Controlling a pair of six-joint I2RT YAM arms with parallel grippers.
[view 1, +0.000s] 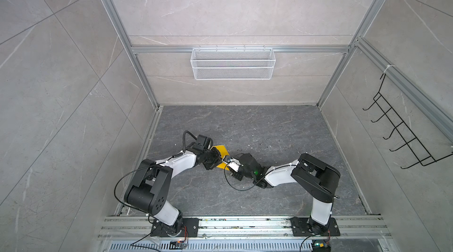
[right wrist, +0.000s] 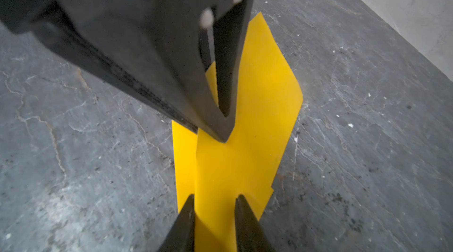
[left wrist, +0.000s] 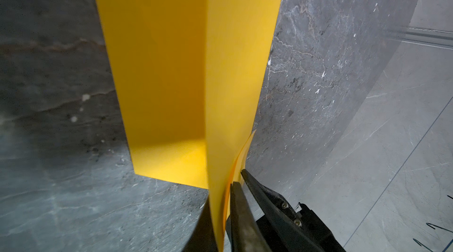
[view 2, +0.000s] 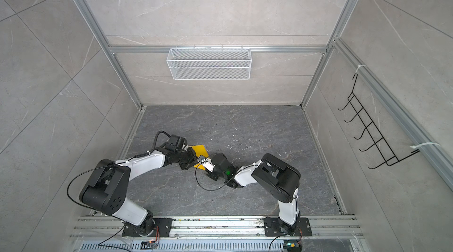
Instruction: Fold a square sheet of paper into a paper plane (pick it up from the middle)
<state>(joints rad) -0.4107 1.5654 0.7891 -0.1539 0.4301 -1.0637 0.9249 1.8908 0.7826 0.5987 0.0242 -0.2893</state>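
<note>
The square sheet of paper [left wrist: 171, 67] is bright yellow and creased, one half lying on the dark stone tabletop and the other half standing up. My left gripper [left wrist: 220, 194] is shut on the raised fold near its end. In the right wrist view my right gripper [right wrist: 215, 197] stands open with a narrow gap, its fingers [right wrist: 245, 216] either side of the paper's [right wrist: 257, 116] raised fold, facing the left gripper [right wrist: 225, 128]. In both top views the two grippers [view 1: 219, 159] [view 1: 227, 163] meet over the paper [view 1: 221, 150] [view 2: 199, 150], which they mostly hide.
A white wire basket [view 1: 232, 63] hangs on the back wall. A black wire hook rack [view 1: 402, 128] is on the right wall. Aluminium rails [view 1: 245, 226] run along the front by the arm bases. Small white specks dot the tabletop [view 1: 269, 128].
</note>
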